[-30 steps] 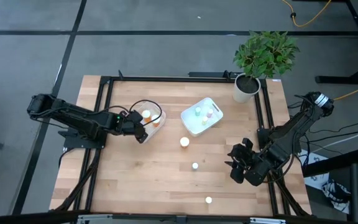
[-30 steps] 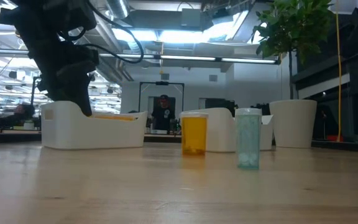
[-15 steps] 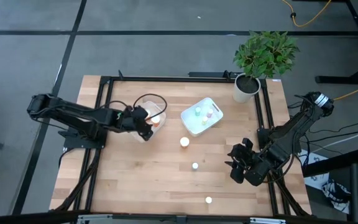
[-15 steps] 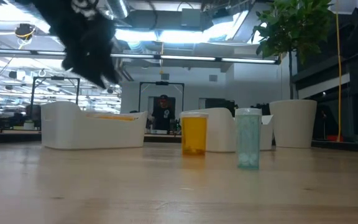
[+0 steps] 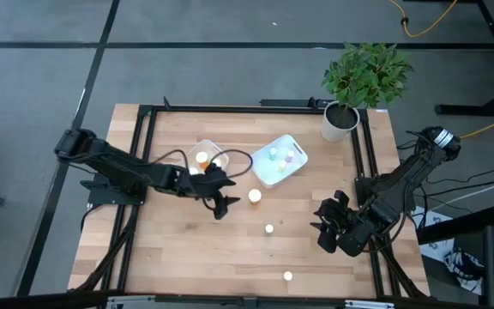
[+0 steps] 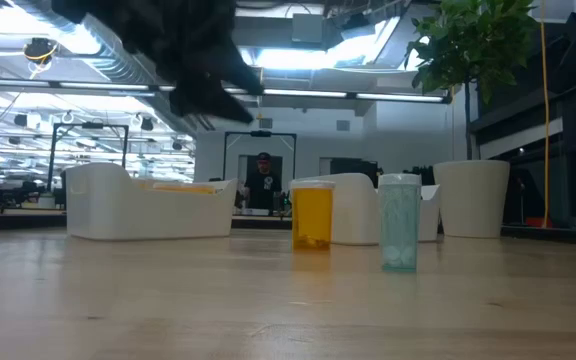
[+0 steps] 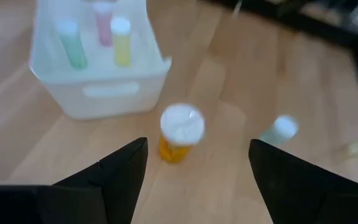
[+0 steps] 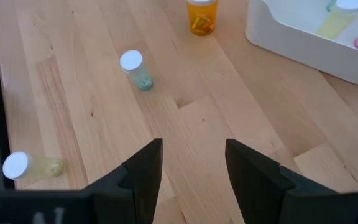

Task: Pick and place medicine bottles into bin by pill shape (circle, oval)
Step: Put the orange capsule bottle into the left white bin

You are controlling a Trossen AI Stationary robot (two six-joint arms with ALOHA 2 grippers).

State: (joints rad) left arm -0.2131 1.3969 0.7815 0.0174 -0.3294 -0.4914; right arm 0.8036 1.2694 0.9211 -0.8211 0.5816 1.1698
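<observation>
An orange medicine bottle [image 5: 254, 196] with a white cap stands upright on the table's middle. My left gripper [image 5: 227, 197] hovers open just to its left and above table height; in its wrist view the bottle [image 7: 179, 134] shows ahead of the open gripper [image 7: 197, 146]. A pale blue-green bottle [image 5: 268, 229] stands nearer the front, and a yellowish one [image 5: 287, 276] stands close to the near edge. My right gripper [image 5: 333, 225] waits open at the right, nothing between its fingers [image 8: 192, 146].
A white bin [image 5: 197, 148] holding orange bottles sits left of centre. A second white bin [image 5: 268, 176] with green, pink and yellow bottles sits behind the orange bottle. A potted plant [image 5: 340, 120] stands at the far right corner. Bare wood lies between the loose bottles.
My left gripper has risen out of the left bin and swung toward the table's right and near side, up to the standing orange bottle, tipping from pointing down to nearer level. The bottles on the table have stayed put.
</observation>
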